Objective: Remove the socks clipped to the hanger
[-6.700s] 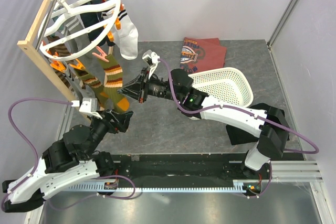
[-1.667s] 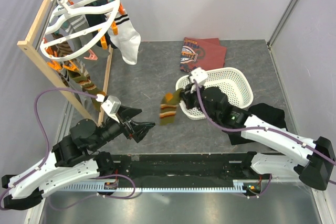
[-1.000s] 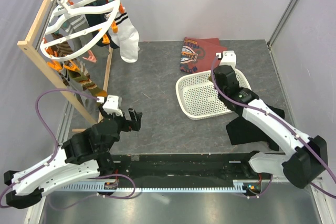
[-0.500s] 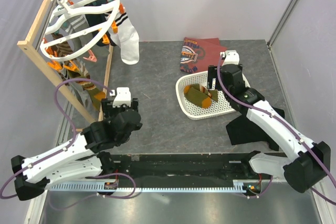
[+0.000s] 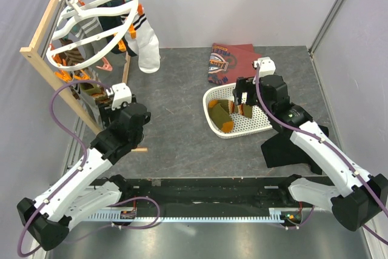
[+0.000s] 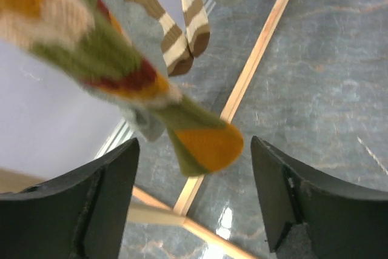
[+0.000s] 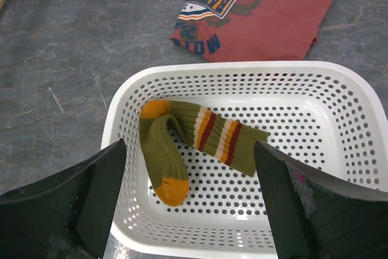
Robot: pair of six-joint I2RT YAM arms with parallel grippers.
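One sock binned, the others on the hanger

We count one olive striped sock (image 7: 200, 134) lying folded in the one white basket (image 7: 242, 68), with the right gripper (image 7: 189, 156) above it, fingers spread and holding nothing. One maroon shirt (image 5: 233, 59) lies at the basket's 12 o'clock. The hanger (image 5: 77, 10) hangs at the table's 10 o'clock with one white sock (image 5: 148, 50) clipped on. The left gripper (image 6: 194, 150) is spread around one orange-toed sock (image 6: 203, 147), not pinching it, and two brown-striped socks (image 6: 182, 40) hang behind it.
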